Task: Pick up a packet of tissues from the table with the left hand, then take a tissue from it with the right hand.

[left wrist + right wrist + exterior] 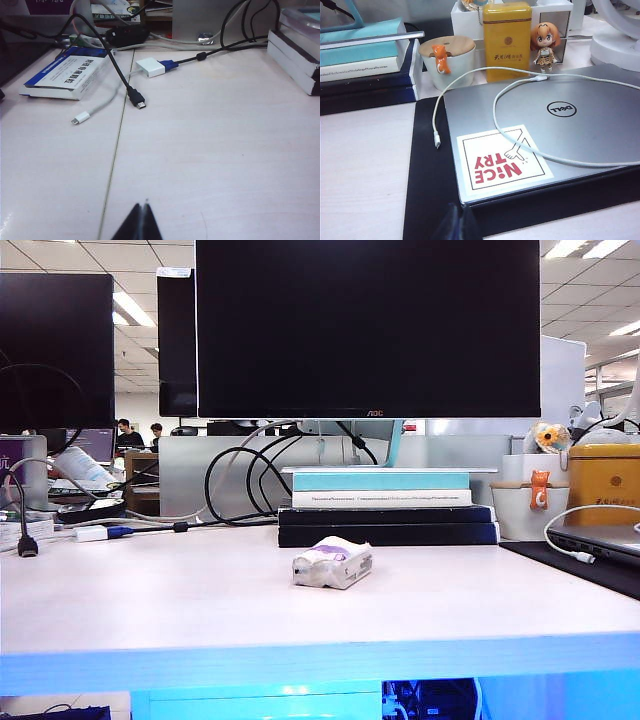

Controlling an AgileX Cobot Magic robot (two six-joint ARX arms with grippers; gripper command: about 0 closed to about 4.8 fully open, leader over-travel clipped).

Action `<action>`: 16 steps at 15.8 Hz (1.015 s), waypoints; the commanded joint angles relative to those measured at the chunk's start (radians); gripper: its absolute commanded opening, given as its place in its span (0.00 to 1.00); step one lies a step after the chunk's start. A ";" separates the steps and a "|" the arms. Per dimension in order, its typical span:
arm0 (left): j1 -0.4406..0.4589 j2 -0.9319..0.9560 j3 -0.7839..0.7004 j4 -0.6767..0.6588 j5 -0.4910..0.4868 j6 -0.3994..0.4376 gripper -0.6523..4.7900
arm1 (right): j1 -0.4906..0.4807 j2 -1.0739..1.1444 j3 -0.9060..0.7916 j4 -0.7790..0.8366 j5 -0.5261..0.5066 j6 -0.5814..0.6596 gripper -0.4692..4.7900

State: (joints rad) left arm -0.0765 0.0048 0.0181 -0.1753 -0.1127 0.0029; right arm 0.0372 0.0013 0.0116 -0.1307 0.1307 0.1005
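Note:
The packet of tissues (332,562), white and crinkled with a purple patch on top, lies in the middle of the table (180,610) in the exterior view. Neither arm shows in that view. In the left wrist view my left gripper (142,206) is shut with nothing in it, its black tips together above bare desktop. In the right wrist view my right gripper (460,208) is shut and empty, above a black mat (422,165) beside a laptop. The packet shows in neither wrist view. No loose tissue is in view.
A stack of books (385,505) under a monitor (368,330) stands behind the packet. Cables (135,97), a white adapter (150,66) and a blue-white box (67,75) lie at the left. A silver laptop (545,135), white cup (447,62) and yellow tin (506,40) sit at the right.

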 commanded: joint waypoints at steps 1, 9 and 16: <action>0.000 -0.003 -0.003 0.013 0.001 -0.004 0.11 | 0.000 -0.001 -0.002 -0.001 -0.002 0.004 0.13; -0.001 -0.003 -0.002 0.171 0.282 -0.242 0.11 | 0.001 -0.001 -0.002 0.030 -0.002 0.185 0.07; -0.001 0.047 0.141 0.076 0.298 -0.193 0.11 | 0.001 0.114 0.093 0.007 0.009 0.228 0.07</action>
State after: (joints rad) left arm -0.0765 0.0311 0.1375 -0.1009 0.1986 -0.2222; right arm 0.0383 0.0891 0.0883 -0.1448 0.1318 0.3248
